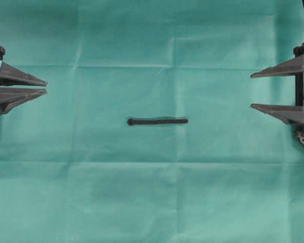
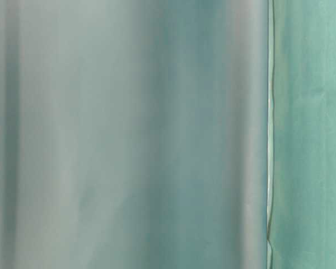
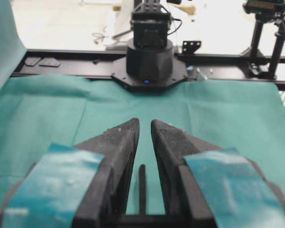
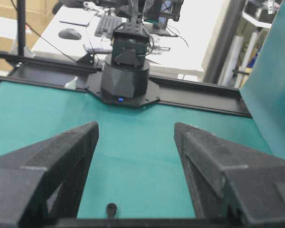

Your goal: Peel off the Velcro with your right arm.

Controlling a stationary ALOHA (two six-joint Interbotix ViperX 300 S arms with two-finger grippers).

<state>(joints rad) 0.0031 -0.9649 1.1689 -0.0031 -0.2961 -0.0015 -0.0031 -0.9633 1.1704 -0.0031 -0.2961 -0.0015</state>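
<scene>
Green cloth: soft teal cloth (image 1: 152,202) covers the whole surface, with fold lines pressed into it.
Velcro: thin black strip (image 1: 157,121) lies flat in the middle of the surface, well apart from both claws. Its small round end points to the left edge.
Velcro feel: it looks bendy and light, so it may flop when one end comes up.
Right claw: plain black pointed fingers, no tape (image 1: 253,91), spread wide with nothing between them, by the right edge. From its own camera the round tip of the strip (image 4: 111,207) shows low between the fingers.
Left claw: black fingers with teal tape (image 1: 44,86), tips close with a thin gap, holding nothing, by the left edge.
Step now: reaching has not begun, I think.
How to do it well: bring the right claw over the near end of the strip, come down low, pinch only the strip and not the cloth, then lift slowly along its length.
Watch out: the cloth may lift too.
Far side: black arm base (image 4: 121,78) and a desk beyond.
</scene>
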